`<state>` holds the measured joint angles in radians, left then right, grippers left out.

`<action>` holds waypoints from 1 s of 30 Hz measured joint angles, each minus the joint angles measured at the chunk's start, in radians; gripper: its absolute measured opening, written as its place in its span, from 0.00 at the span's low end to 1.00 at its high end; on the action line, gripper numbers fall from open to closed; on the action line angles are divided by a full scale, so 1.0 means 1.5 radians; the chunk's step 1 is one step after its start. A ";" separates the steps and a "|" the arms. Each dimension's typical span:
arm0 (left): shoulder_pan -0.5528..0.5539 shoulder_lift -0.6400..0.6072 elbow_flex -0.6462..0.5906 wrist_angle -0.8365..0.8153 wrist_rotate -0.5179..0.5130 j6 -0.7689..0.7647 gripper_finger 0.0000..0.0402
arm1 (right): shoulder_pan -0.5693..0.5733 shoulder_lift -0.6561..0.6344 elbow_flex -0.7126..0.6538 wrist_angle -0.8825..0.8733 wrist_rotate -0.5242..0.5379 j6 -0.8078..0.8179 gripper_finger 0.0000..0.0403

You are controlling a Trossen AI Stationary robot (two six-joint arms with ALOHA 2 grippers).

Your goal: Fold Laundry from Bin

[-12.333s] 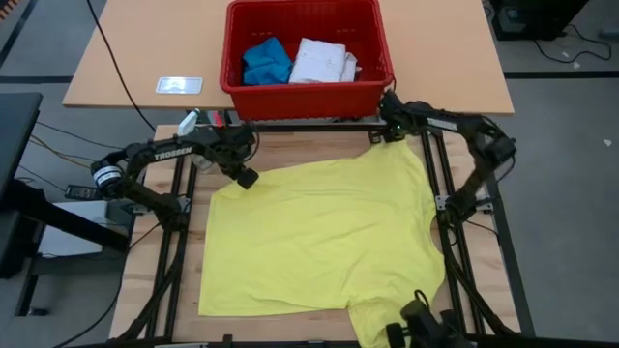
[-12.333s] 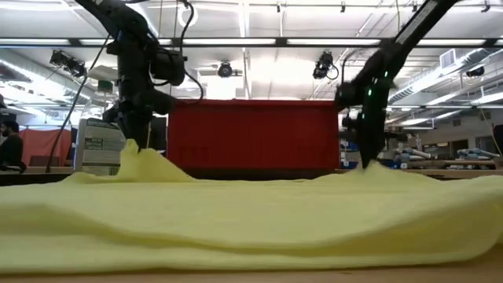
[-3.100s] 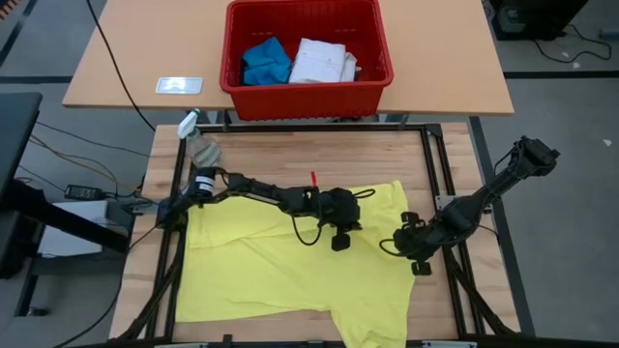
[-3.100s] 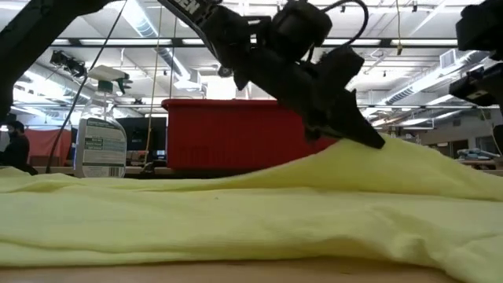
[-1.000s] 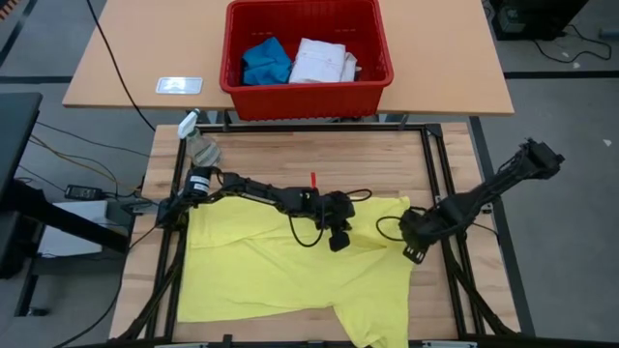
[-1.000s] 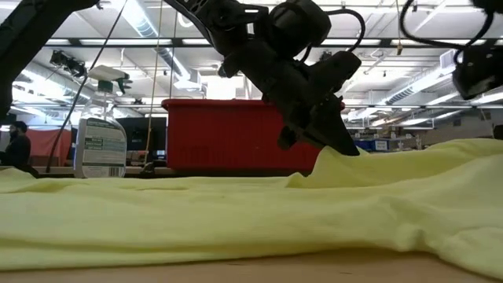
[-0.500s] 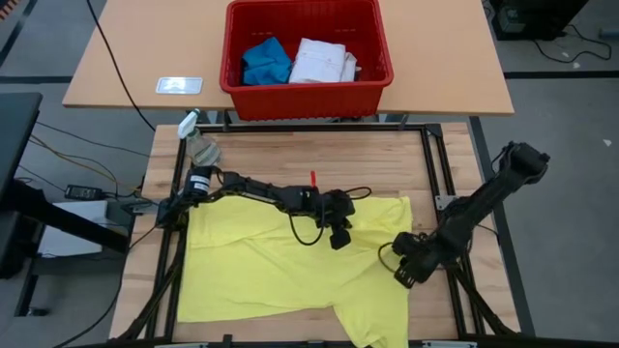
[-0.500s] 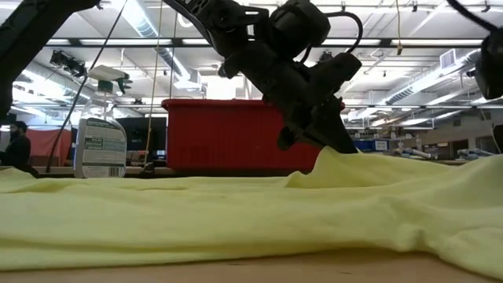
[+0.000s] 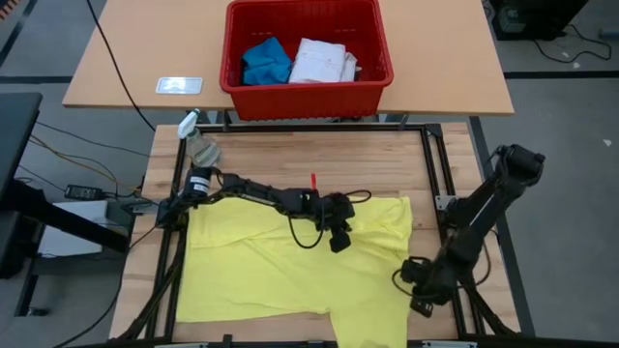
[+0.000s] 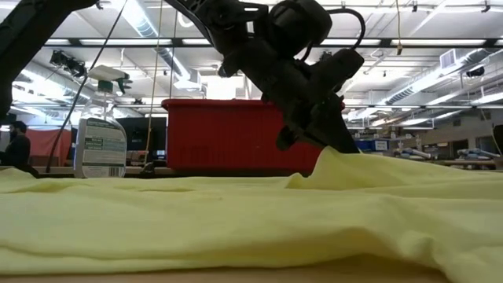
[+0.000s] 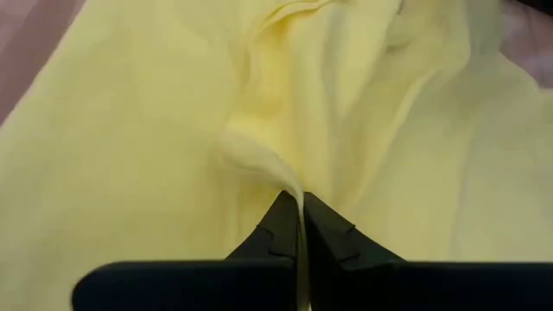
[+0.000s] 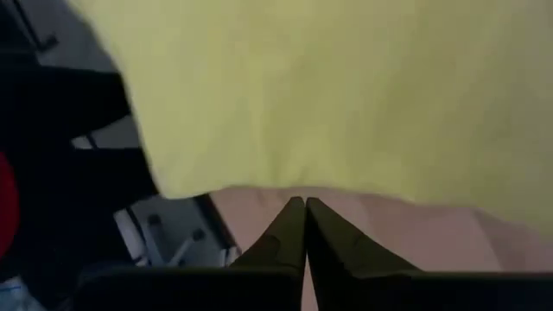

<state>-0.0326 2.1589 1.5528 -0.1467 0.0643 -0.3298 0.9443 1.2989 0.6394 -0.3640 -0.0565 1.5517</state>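
In the high view we see the yellow T-shirt [image 9: 290,271] spread over the lower centre of the wooden work table [image 9: 290,159], and the red bin [image 9: 306,85] at the top centre on the tan table [image 9: 135,48] behind. In the bin lie a blue piece [image 9: 266,61] and a white shirt [image 9: 323,60], side by side.

The left gripper [image 9: 338,239] sits just below the frame's centre, its arm reaching in from the left edge. In the left wrist view its fingers [image 11: 281,229] are pressed together on a raised ridge of the yellow cloth. In the low view that arm fills the upper centre and blocks part of the bin's front wall.

The right gripper [image 9: 420,299] is at the lower right, beside the T-shirt's right edge. Its fingers [image 12: 289,229] are pressed together with nothing between them, bare wood beyond their tips.

Around this we note a spray bottle [image 9: 198,143] at the work table's upper left, a small red piece [image 9: 313,180] on the left arm, and a flat white item [image 9: 180,85] on the tan table. A person [image 10: 14,148] shows at the low view's far left.
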 joint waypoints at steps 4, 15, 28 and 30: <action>0.001 0.000 0.000 0.001 0.000 0.000 0.02 | -0.011 -0.072 0.000 -0.163 0.110 0.001 0.09; 0.017 0.000 0.000 0.009 0.000 0.000 0.09 | -0.100 -0.131 -0.019 -0.433 0.192 -0.207 0.09; 0.015 0.000 0.000 0.014 0.000 -0.001 0.10 | -0.206 -0.114 -0.054 -0.313 0.222 -0.453 0.30; 0.015 0.001 0.000 0.015 0.000 -0.017 0.11 | -0.217 -0.114 -0.066 -0.275 0.188 -0.475 0.33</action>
<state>-0.0105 2.1607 1.5528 -0.1246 0.0647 -0.3557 0.6194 1.1286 0.5397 -0.7766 0.2258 0.8387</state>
